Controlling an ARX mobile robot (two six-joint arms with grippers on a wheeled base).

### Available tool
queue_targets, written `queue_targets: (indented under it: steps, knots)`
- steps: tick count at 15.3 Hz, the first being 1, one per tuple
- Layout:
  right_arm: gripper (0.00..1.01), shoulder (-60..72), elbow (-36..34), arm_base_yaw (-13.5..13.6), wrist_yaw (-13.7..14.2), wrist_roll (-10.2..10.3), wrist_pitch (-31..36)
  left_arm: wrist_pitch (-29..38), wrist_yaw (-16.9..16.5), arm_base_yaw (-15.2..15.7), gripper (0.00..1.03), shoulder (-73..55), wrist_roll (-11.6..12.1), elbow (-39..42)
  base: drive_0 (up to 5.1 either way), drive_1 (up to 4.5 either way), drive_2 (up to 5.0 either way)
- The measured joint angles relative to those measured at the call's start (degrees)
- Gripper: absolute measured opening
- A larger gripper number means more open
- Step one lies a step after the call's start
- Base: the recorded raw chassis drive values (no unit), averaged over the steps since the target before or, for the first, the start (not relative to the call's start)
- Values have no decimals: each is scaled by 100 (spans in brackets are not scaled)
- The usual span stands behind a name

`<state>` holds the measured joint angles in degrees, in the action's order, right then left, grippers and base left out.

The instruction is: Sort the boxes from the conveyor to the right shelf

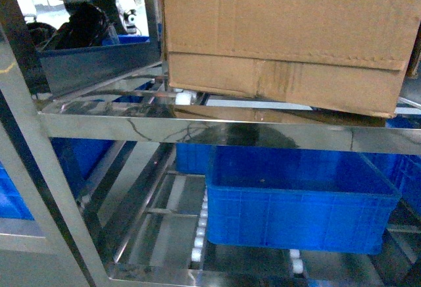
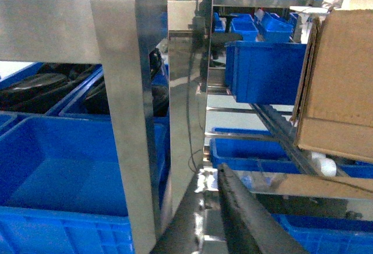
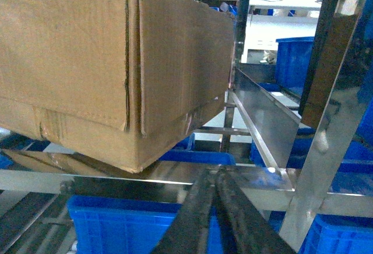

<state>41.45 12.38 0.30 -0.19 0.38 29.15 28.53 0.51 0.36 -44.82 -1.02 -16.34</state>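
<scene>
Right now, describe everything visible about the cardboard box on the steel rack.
The cardboard box is large, brown and corrugated, with a horizontal crease or flap edge low on its front and a lighter taped patch near the middle of that strip. In the right wrist view a vertical seam runs down its near corner. It sits on the upper tier of the shiny steel rack, its front bottom edge over the front rail, tilted slightly. A blue crate lies on the tier below. No gripper touches it.

head: close, fwd-down | wrists: low, flanking | shared: box [image 1: 283, 37]
</scene>
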Motion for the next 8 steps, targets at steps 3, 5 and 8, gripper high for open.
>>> queue_targets:
  steps: [3, 5, 8]
  knots:
    - [2, -450, -393, 0, 0, -24, -94, 4, -50, -46, 2, 455, 17, 509, 0, 0, 0]
    - [2, -715, -560, 0, 2, -24, -195, -26, -50, -46, 2, 715, 17, 708, 0, 0, 0]
    - [2, -1119, -752, 0, 0, -24, -404, -190, -50, -46, 2, 1130, 17, 970, 0, 0, 0]
